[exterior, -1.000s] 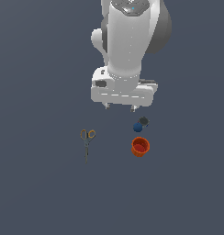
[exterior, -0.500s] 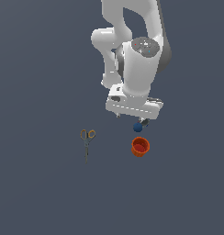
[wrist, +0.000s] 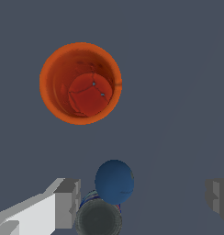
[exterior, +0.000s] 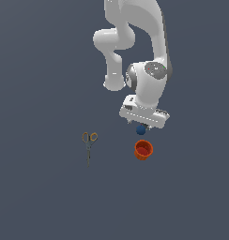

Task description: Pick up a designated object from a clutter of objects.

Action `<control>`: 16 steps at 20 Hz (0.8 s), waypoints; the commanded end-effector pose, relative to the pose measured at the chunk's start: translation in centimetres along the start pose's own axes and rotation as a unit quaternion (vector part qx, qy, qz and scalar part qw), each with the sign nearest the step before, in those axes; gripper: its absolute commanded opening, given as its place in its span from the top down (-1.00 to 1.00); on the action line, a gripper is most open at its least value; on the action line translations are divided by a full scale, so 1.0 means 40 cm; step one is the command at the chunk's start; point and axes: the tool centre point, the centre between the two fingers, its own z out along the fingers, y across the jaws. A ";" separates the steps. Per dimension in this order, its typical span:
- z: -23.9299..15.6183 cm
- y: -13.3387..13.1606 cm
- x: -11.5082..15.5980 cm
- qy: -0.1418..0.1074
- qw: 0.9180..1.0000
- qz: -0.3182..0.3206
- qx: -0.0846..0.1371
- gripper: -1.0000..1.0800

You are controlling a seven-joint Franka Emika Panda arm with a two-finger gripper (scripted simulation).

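**Low over the blue ball, fingers spread**

My gripper (exterior: 143, 125) hangs low over the clutter, the hand tilted, and my jaws stand wide apart. In the wrist view one finger (wrist: 67, 202) shows at one side of the picture and the other finger at the far side, with bare floor (wrist: 178, 114) across most of the gap. Nothing is between the pads.

The small dark blue ball (wrist: 114, 181) lies on the floor inside that gap, nearer to the first finger than to the other, not touching either. In the exterior view it peeks out (exterior: 141, 130) just below the edge of my hand.

The dark grey lump (wrist: 99, 220) sits right against the ball, partly overlapped by it in the wrist view; I cannot tell whether they touch. It lies close beside my nearer finger.

The orange-red cup (exterior: 143, 150) stands upright, mouth open toward my wrist camera, near the ball but apart from it, with a strip of floor between them.

The yellow-handled scissors (exterior: 88, 145) lie flat, well apart toward the exterior view's left. All around the cluster the dark floor is open.
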 end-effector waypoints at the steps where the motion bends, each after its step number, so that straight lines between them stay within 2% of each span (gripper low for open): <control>1: 0.036 -0.013 -0.029 0.001 1.000 0.014 0.002 -0.92; 9: 0.105 -0.034 -0.094 0.001 0.999 0.042 0.006 -0.92; 16: 0.118 -0.038 -0.108 0.000 0.999 0.047 0.007 -0.92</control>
